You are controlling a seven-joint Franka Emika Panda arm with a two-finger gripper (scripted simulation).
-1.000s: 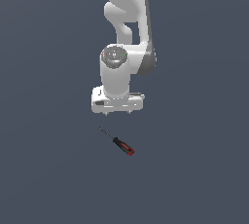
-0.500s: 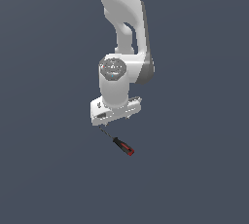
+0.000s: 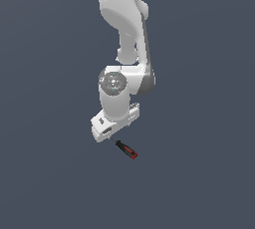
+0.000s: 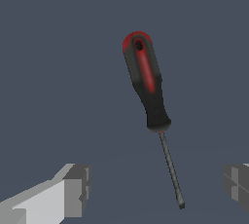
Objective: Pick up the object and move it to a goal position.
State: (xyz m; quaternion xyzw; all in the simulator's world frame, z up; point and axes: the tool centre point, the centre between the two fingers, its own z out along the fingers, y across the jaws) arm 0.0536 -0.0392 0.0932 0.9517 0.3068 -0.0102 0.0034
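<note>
The small screwdriver lies flat on the dark grey floor, its black-and-red handle showing just past the white hand in the exterior view. In the wrist view the handle is in the middle and the thin dark shaft runs from it toward the space between the fingers. My gripper is low over the shaft end; its fingertips are hidden behind the hand in the exterior view. In the wrist view my gripper is open and empty, one finger on each side of the shaft tip, not touching it.
The white arm rises from the hand to the exterior view's top edge. The plain dark grey floor surrounds the screwdriver, and no other objects show in either view.
The arm has come down and the hand has tilted and dropped from above the screwdriver to right over its shaft end. The screwdriver has not moved.
</note>
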